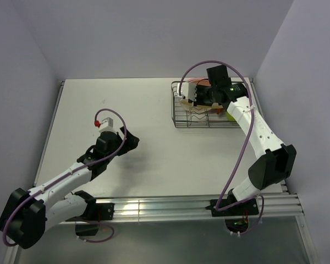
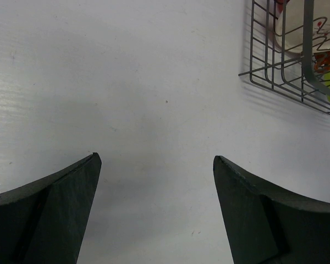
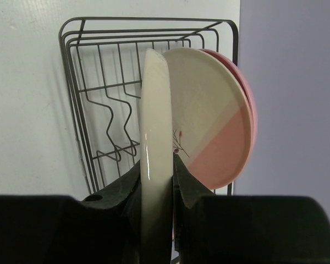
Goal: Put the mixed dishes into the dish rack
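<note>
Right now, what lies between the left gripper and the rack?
Nothing: only bare white table lies between the left gripper and the rack, clearest in the left wrist view.

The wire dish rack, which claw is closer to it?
Right. The right claw is over the dish rack, clamped on a cream plate; the left claw is open above the table, far to the rack's left.

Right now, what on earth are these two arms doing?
The right arm's fingers pinch a cream plate on edge at the wire dish rack, beside a pink-and-cream plate and a pink plate already standing there. The left arm's fingers are open and empty above the white table.
</note>
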Robot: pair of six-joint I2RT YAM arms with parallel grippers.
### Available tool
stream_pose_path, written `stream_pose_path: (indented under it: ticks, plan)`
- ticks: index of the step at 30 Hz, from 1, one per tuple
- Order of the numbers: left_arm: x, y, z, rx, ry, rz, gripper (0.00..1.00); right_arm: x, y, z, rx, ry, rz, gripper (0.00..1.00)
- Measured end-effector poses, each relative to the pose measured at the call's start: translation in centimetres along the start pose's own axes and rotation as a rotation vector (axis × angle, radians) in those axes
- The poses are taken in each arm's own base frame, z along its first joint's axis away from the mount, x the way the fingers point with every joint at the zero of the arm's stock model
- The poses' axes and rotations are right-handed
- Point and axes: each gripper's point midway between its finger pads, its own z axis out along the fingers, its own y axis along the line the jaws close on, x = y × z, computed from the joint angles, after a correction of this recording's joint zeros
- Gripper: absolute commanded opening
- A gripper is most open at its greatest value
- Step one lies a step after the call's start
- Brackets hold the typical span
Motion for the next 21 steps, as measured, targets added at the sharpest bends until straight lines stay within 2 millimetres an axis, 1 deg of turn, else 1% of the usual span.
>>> stream_pose_path:
  ticks: [17, 21]
  plan:
    - [-0.1, -0.1, -0.1, 0.005, -0.005, -0.001, 0.90, 0.2, 0.5, 0.9, -0.029, 0.011, -0.043, 0.00]
    - [-0.1, -0.1, -0.1, 0.004, -0.005, -0.001, 0.90, 0.3, 0.8, 1.4, -0.043, 0.014, -0.045, 0.00]
